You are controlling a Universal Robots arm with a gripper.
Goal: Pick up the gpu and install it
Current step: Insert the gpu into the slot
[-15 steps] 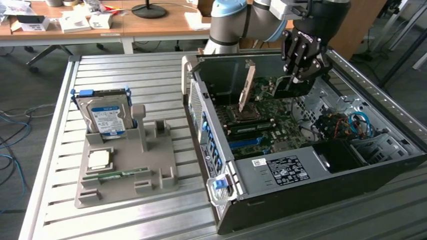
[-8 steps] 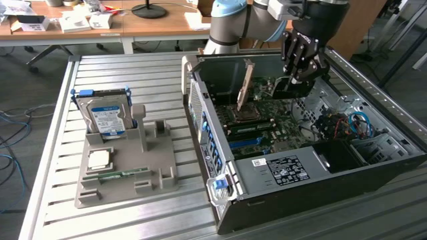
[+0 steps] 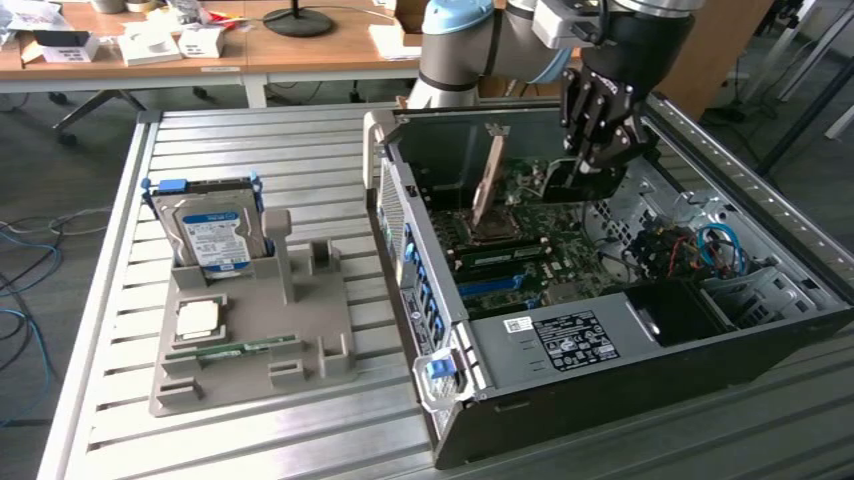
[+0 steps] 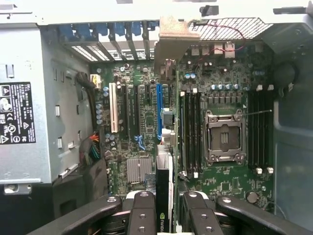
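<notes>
1. We see an open case lying on a slatted table.
2. Inside it, the gripper hangs over the motherboard.
3. Its fingers, partly closed, clamp the gpu edge-on, in line with the blue slot; we cannot tell whether card and slot touch.

We count one open computer case and one gray holder tray with three parts on it — one hard drive, one processor chip, one memory stick — plus one gpu and one gripper.
</notes>
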